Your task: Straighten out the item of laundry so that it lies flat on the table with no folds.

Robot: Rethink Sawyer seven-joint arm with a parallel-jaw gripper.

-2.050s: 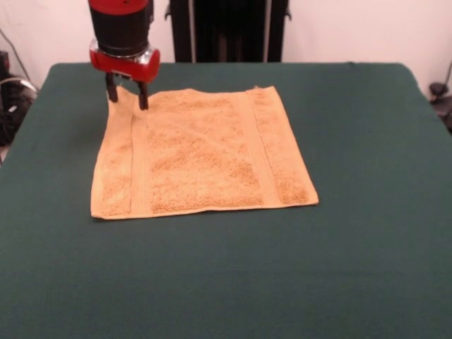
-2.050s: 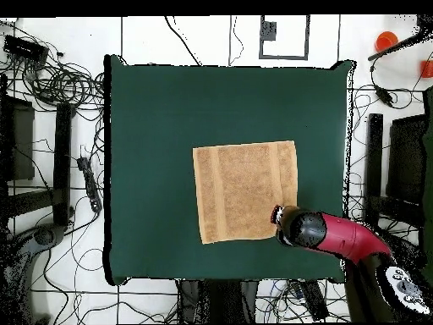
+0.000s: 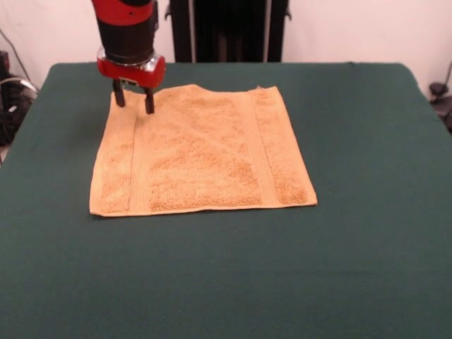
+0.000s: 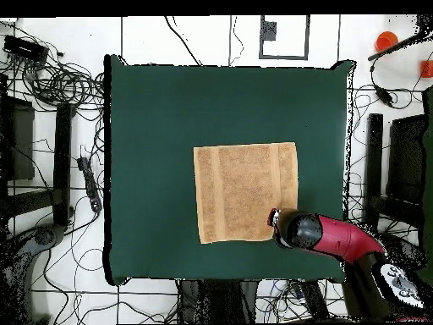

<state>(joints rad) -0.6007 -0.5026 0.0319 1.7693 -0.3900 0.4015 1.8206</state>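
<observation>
The golden tan-orange towel (image 3: 201, 152) lies spread out flat on the dark green table (image 3: 367, 141), with smoother bands near its left and right edges. My gripper (image 3: 134, 102) hangs over the towel's far left corner, its two dark fingers apart with nothing between them, the tips at or just above the cloth. In the overhead view the towel (image 4: 245, 193) is a flat square on the table (image 4: 152, 127), and the gripper (image 4: 279, 223) sits at its lower right corner, the fingers hidden under the wrist.
The robot's black pedestal (image 3: 227, 30) stands behind the table's far edge. Cables and stands (image 4: 59, 144) lie on the floor around the table. An orange object (image 4: 386, 40) sits on the floor at one corner.
</observation>
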